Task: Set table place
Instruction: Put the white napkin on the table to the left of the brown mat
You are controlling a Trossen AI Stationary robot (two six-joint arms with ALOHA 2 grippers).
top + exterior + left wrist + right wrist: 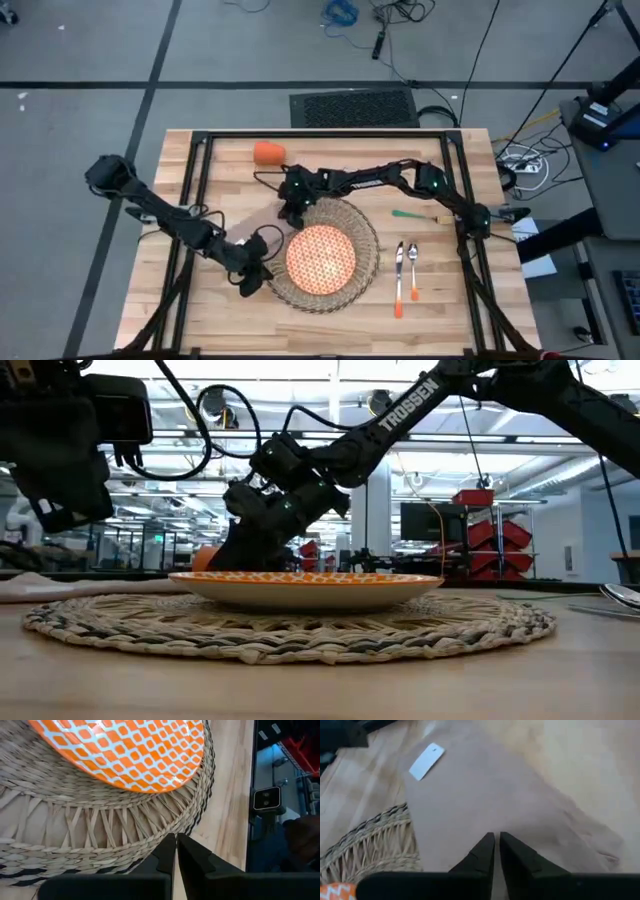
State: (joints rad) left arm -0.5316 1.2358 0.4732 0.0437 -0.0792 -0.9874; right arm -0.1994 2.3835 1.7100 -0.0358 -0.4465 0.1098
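Napkin lies just under right gripper.

Bright, even light falls from ceiling strips overhead, which show in the low view behind the arms, leaving those arms as dark silhouettes. The plate glares pale at its centre from above, and shadows on the surface are soft and short. The napkin looks hazy and washed out in the right wrist view.

Orange-patterned plate on wicker placemat
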